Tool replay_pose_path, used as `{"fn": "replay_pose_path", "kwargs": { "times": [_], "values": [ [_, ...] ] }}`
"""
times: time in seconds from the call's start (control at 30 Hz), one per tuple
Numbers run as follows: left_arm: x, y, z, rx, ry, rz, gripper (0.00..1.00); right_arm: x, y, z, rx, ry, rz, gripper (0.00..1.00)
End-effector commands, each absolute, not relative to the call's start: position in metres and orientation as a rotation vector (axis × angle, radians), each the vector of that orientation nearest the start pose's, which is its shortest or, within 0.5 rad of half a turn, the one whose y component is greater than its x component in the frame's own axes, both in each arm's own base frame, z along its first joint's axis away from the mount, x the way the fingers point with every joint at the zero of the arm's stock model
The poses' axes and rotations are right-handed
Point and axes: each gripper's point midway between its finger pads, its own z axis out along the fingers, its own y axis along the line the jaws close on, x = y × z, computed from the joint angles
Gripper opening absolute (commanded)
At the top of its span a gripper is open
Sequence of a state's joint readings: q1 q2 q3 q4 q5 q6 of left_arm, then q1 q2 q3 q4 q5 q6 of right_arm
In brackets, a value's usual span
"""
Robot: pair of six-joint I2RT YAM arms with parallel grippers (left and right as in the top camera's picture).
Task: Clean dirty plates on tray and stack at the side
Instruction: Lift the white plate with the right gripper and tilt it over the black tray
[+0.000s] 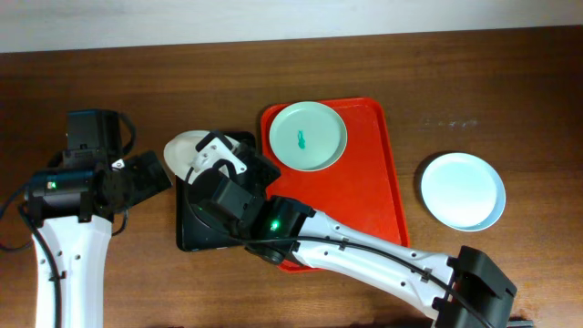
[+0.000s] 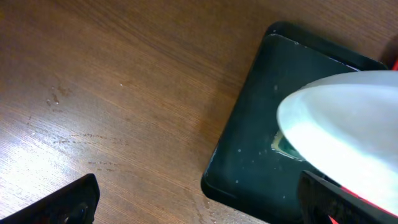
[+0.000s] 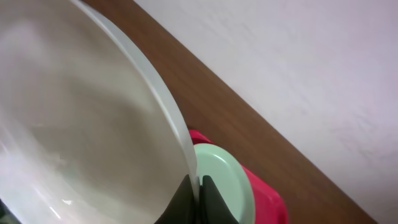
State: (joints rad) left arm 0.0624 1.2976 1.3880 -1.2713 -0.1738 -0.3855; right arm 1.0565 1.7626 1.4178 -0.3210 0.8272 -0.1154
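My right gripper (image 1: pixel 217 155) is shut on the rim of the white plate (image 1: pixel 185 152) and holds it tilted above the black tray (image 1: pixel 196 232); its fingers (image 3: pixel 198 190) pinch the plate's edge (image 3: pixel 93 124). A mint plate (image 1: pixel 308 136) with a teal smear lies on the red tray (image 1: pixel 387 182), and also shows in the right wrist view (image 3: pixel 224 180). A pale blue plate (image 1: pixel 462 189) lies on the table at the right. My left gripper (image 1: pixel 150 178) is open and empty, just left of the black tray (image 2: pixel 261 143), with the white plate (image 2: pixel 348 137) ahead of it.
The black tray sits against the red tray's left side. A patch of green, likely the sponge (image 2: pixel 283 146), shows under the held plate. Wooden table (image 1: pixel 510 82) with a pale wall along its far edge.
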Motion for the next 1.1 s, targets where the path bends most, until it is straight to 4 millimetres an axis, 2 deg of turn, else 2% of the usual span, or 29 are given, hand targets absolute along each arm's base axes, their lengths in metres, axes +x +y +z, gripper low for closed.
{"fn": "replay_pose_path", "kwargs": {
  "times": [0.0,1.07],
  "values": [
    [0.2777,0.0512,0.2315,-0.663,2.619,0.161,0.99,0.3445,0.3370,0.2623,-0.654,1.836,-0.353,0.04],
    [0.2777,0.0513,0.2315,-0.663,2.619,0.162,0.99,0.3442,0.3362,0.2667,-0.681,1.821,-0.366,0.04]
  ]
}}
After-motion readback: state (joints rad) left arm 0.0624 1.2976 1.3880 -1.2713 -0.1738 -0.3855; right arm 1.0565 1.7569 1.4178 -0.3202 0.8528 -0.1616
